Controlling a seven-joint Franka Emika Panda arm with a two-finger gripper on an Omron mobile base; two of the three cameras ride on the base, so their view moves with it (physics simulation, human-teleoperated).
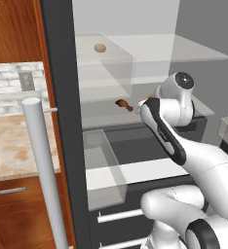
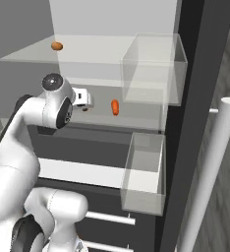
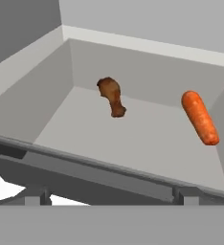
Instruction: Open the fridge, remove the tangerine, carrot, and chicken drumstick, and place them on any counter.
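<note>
The fridge (image 1: 62, 121) stands open, its dark door edge at the left. On the top glass shelf lies the tangerine (image 1: 100, 47), also seen from the right (image 2: 57, 46). One shelf lower, the chicken drumstick (image 3: 112, 95) rests left of the carrot (image 3: 200, 117), a hand's width apart. My gripper (image 2: 85, 104) reaches into that shelf level, short of both, open and holding nothing. From the left, the arm's wrist covers the hand, and the drumstick (image 1: 124, 104) shows just left of it. From the right, the carrot (image 2: 115, 107) lies right of the hand.
Clear door bins (image 1: 99, 165) hang on the open door, and another clear bin (image 2: 154, 69) is on the right side. A long pale bar handle (image 1: 43, 170) rises in front. The counter (image 1: 13, 146) lies left of the fridge. Lower drawers (image 1: 118, 214) sit below.
</note>
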